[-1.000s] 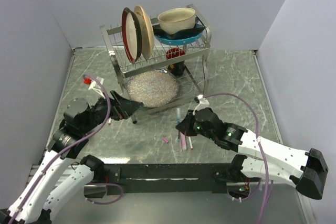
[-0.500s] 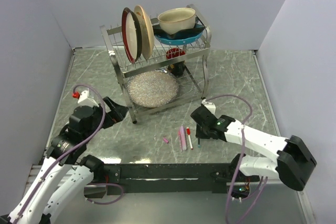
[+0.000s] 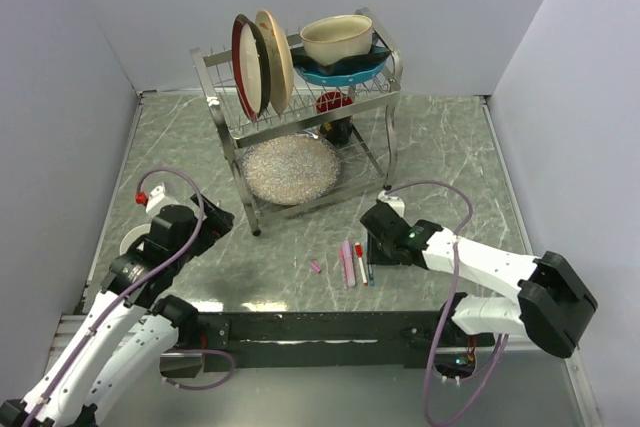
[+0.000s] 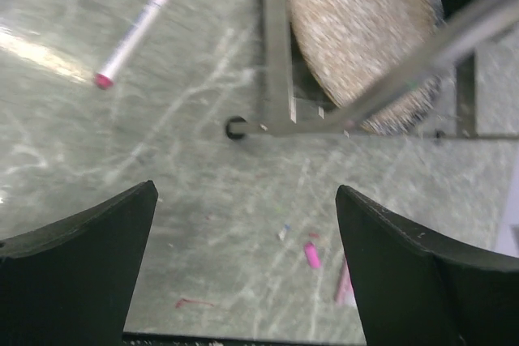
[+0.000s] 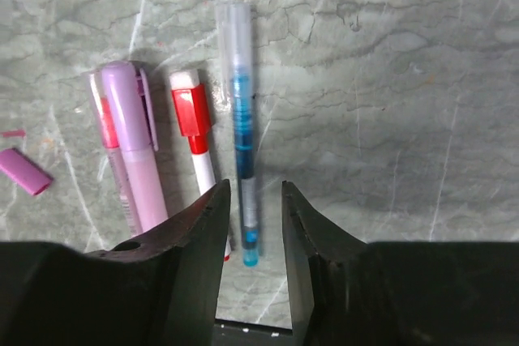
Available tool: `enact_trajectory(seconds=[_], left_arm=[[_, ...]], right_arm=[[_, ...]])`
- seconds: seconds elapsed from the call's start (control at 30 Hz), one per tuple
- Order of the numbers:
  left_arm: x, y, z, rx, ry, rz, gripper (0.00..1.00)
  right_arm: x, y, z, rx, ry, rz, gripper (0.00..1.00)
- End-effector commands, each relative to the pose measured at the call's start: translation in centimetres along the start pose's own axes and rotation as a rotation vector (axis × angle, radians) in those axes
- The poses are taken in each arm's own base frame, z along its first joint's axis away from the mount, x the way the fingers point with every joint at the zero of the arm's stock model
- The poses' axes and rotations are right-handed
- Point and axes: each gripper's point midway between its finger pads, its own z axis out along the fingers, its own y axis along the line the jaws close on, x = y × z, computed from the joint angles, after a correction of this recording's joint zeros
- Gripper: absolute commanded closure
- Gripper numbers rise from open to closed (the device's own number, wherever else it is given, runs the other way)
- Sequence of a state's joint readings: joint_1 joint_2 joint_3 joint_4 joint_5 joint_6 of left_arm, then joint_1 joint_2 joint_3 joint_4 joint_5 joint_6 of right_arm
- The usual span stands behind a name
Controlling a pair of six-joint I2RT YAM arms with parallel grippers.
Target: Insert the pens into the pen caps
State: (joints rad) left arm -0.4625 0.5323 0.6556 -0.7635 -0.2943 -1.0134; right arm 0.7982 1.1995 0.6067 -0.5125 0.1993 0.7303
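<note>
On the green-grey marbled tabletop (image 3: pixel 450 147), four pens lie side by side close to the near edge, slightly right of its middle: a thin pink pen, a pink-and-lilac plastic pen (image 5: pixel 130 151), a whitish plastic pen with a red band (image 5: pixel 195 131) and a clear plastic pen with blue ink (image 5: pixel 242 119). A short pink plastic cap (image 5: pixel 24 172) lies loose just beside them, toward the left edge. All are judged light, rigid and smooth, liable to roll or skid. Grip each pen at mid-barrel, across its width; expect the cap to tip easily. The right gripper (image 5: pixel 256 241) hangs over one end of the clear pen, jaws narrowly apart, straddling it without visible contact. The left gripper (image 4: pixel 243 273), nearer the left edge, has jaws wide apart and holds nothing.
</note>
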Motion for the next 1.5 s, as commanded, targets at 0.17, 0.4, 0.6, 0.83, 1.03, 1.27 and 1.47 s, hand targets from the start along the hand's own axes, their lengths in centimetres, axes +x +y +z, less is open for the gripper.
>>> enact_trajectory(seconds=[0.17,0.4,0.6,0.83,1.03,1.27,1.47], left_arm=[[-8.9,0.5,-0.9,-0.192,-0.332,0.272,0.1],[-8.9,-0.8,2.1,-0.153,-0.262,0.626,0.09],[-10.5,-0.6,3.6,-0.18,-0.31,0.605,0.07],[-10.7,2.7,6.0,-0.212,-0.217,0.26,0.3],[-6.0,5.1,9.4,-0.22,0.016,0.13,0.24],[-3.7,6.9,11.2,-0.261,0.078,0.096,0.3],[-2.9,8.6,12.5,-0.332,0.107,0.094,0.32]], right_arm=[[-5.3,1.9,-6.1,-0.142,-0.214,0.058,0.6],[-6.9,1.4,-10.0,-0.196,-0.311,0.059,0.6],[-7.6,0.8,-12.1,-0.22,-0.375,0.058,0.6],[-7.6,0.0,-12.8,-0.222,-0.414,0.07,0.6],[-7.7,-0.2,-13.4,-0.248,-0.451,0.096,0.6],[-8.1,-0.1,-13.2,-0.238,-0.462,0.097,0.6],[-8.7,0.3,-13.4,-0.244,-0.472,0.093,0.6]])
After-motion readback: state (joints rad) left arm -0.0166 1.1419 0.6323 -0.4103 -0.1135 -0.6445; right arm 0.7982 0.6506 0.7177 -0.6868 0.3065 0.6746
